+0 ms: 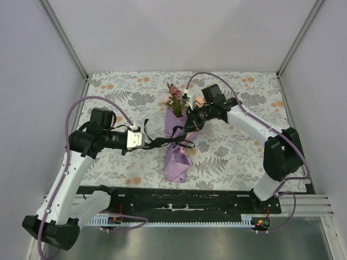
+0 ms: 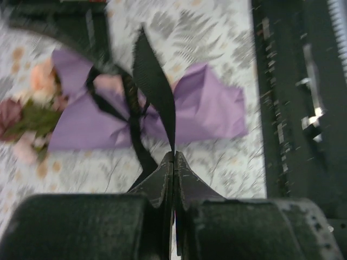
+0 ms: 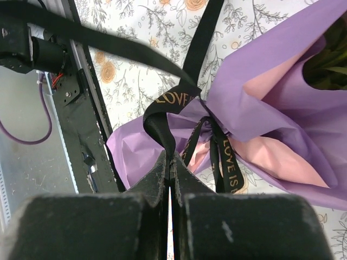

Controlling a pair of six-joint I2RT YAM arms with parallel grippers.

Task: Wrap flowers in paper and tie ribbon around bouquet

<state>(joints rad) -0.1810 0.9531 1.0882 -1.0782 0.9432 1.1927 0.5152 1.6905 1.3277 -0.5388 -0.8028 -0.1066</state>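
Tying the ribbon [image 1: 162, 141] around the bouquet [image 1: 178, 146], two robot arms work from either side of the lilac cone, which lies on the floral-print table [image 1: 238, 151] with its flowers [image 1: 175, 100] at the end farthest from the arm bases. The ribbon is looped around the bouquet's waist, where the paper [image 1: 177, 162] is pinched in, and the step appears to be cinching the knot.

To do it well, each arm would need to draw its strand straight out from the bouquet's waist, low and level, with both pulling evenly. An uneven pull could drag the light cone sideways or slide the loop toward the bouquet's narrow end. The paper looks thin, so a gradual pull should cause less crumpling than a jerk. The ribbon looks smooth and floppy and may slip between the fingers if the tension rises too fast.

The left claw [image 2: 174, 156] sits to the left of the bouquet. Its fingers are pressed together on a flat strand of ribbon that runs back to the knot. The right claw [image 3: 171, 157], just beside the bouquet's waist on the right, is likewise clamped tight and pinches a fold of the gold-lettered ribbon close to the knot. Neither claw touches the paper.
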